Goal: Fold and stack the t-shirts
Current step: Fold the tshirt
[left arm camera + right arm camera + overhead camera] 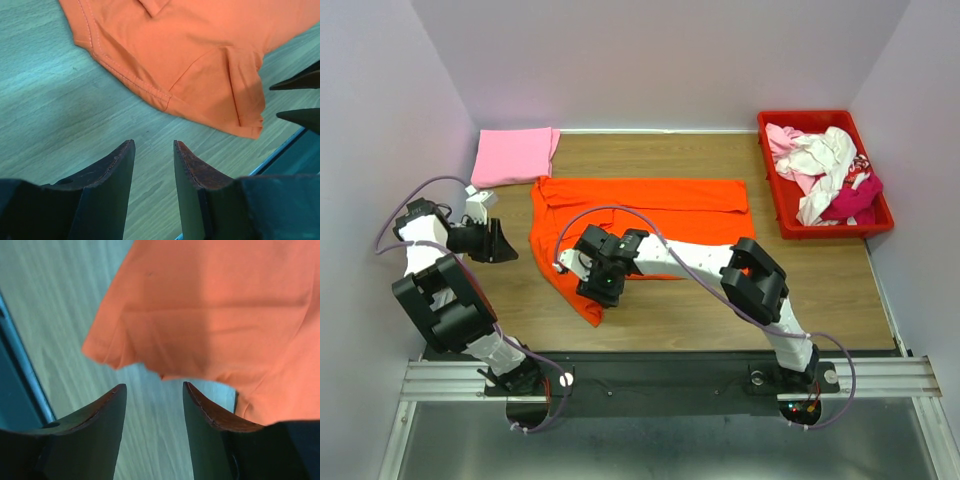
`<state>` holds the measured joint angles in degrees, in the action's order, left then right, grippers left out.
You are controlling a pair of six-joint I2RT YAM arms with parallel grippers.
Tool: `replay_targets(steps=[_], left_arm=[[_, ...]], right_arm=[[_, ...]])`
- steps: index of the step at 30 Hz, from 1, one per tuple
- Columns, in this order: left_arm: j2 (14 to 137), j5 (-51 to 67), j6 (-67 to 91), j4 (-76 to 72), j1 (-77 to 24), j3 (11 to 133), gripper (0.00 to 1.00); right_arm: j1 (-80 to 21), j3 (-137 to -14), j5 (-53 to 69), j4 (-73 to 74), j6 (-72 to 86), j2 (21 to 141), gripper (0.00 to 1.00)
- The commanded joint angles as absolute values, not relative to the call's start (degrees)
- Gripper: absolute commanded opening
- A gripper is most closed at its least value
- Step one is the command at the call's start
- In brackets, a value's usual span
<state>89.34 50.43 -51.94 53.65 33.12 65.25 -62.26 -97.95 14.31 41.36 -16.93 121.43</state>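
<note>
Right, L gripper [153, 145] first: fingers apart w/ a moderate gap, nothing between them, only bare table [45, 100] showing through. In the top view it hovers at 9 o'clock of the orange t-shirt [650, 205], clear of the cloth. From its wrist cam the shirt's stitched hem and a sleeve lie ahead at 12 to 2 o'clock, not touching the fingers.

R gripper [154, 386]: fingers also apart, empty. The shirt's edge lies just ahead of the tips at 12 o'clock; contact can't be told. In the top view the R gripper [605, 285] sits over the shirt's narrow near corner, approx 7 o'clock of the garment, and hides part of it.

Orange shirt is spread mid-table, partly folded into a wide band w/ a flap running toward the arms. Pink t-shirt [515, 155] is folded at 10 o'clock, by the back wall. Red crate [768, 170] at 2 o'clock holds a heap of white shirts [825, 165] and magenta cloth [855, 200]; how many can't be made out.

L wrist view: two dark pointed tips [300, 80] at 3 o'clock, cut off by the frame.
</note>
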Motion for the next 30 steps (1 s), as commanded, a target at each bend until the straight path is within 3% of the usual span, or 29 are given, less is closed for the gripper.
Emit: replay_targets(steps=[1,3,5,9,11,17,21,30], left_arm=[[86.5,52.3,-54.0,55.5,33.3,64.9,0.47],[86.0,51.9,-54.0,55.4,33.4,64.8,0.47],[85.8,51.7,-54.3,55.5,33.3,64.8,0.46],[85.1,51.3,-57.6,57.0,33.3,65.1,0.43],[84.3,50.5,-59.4,58.0,33.3,65.1,0.4],[80.7,46.2,-68.2,59.5,32.3,63.2,0.36],[75.3,40.6,-72.7,56.7,26.5,58.7,0.35],[63.6,34.5,-72.3,48.5,-2.5,48.8,0.34]], right_arm=[[-62.7,-101.9,10.4,39.2,-14.1,124.2,0.55],[-62.8,-102.4,10.2,39.2,-14.1,125.4,0.54],[-62.9,-102.7,9.9,39.1,-14.0,126.1,0.47],[-62.8,-102.7,6.9,38.8,-13.9,125.4,0.1],[-62.6,-102.0,6.8,38.7,-13.7,124.2,0.01],[-57.9,-98.8,13.1,37.5,-10.2,118.6,0.01],[-53.6,-96.5,17.7,37.2,-9.4,118.5,0.01],[-46.1,-95.6,26.6,37.0,-6.3,122.2,0.01]])
